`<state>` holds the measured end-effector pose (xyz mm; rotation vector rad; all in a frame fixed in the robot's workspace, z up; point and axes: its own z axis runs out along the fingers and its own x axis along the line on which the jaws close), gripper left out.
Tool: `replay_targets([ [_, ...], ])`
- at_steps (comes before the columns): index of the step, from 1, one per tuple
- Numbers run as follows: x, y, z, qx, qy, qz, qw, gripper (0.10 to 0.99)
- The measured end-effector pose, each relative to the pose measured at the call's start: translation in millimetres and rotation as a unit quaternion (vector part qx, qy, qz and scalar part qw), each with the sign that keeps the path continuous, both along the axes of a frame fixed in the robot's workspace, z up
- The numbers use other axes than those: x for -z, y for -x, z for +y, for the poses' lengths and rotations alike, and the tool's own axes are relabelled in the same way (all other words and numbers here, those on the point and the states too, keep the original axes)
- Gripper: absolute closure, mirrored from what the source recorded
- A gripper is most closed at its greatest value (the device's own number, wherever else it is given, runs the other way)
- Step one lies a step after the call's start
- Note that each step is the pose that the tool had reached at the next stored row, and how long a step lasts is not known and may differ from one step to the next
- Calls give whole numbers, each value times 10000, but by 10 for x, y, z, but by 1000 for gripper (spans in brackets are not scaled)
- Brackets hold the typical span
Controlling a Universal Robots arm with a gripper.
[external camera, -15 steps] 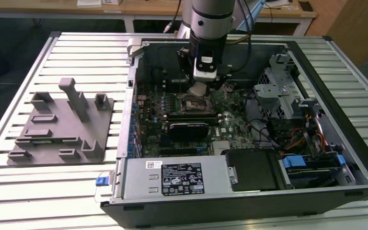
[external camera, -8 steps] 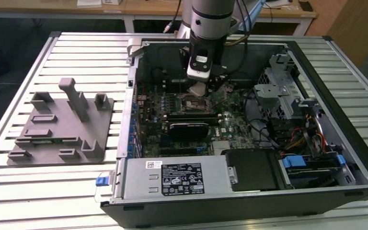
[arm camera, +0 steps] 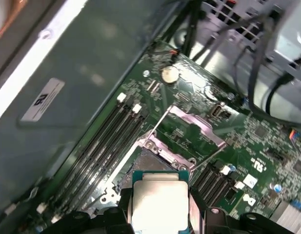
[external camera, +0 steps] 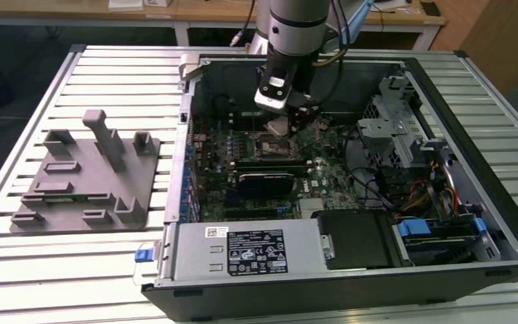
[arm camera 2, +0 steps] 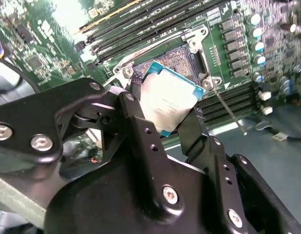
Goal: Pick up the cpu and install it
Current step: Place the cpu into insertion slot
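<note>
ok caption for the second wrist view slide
Gripper holds the cpu by its edges over the motherboard's open socket.

**Chip Poised Over Socket in Open Case**

The computer case (external camera: 241, 84) lies on the table (external camera: 106, 270), centre and right of frame. The fixture (external camera: 88, 179) sits at the exterior view's left, just beside it. The gripper (external camera: 288, 127) hangs inside, over the motherboard (external camera: 326, 177). In the second wrist view the cpu (arm camera 2: 167, 100) sits between its fingers (arm camera 2: 140, 122), above the socket (arm camera 2: 184, 61).
</note>
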<state>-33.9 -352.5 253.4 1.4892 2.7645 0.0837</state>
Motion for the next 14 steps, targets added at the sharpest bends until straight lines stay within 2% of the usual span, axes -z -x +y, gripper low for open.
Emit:
replay_targets([
  [4,4,0,0,360,0,0,9994,545],
  [7,7,0,0,634,0,0,9980,545],
  [10,10,0,0,909,0,0,9959,545],
  [14,15,0,0,1266,0,0,9920,545],
])
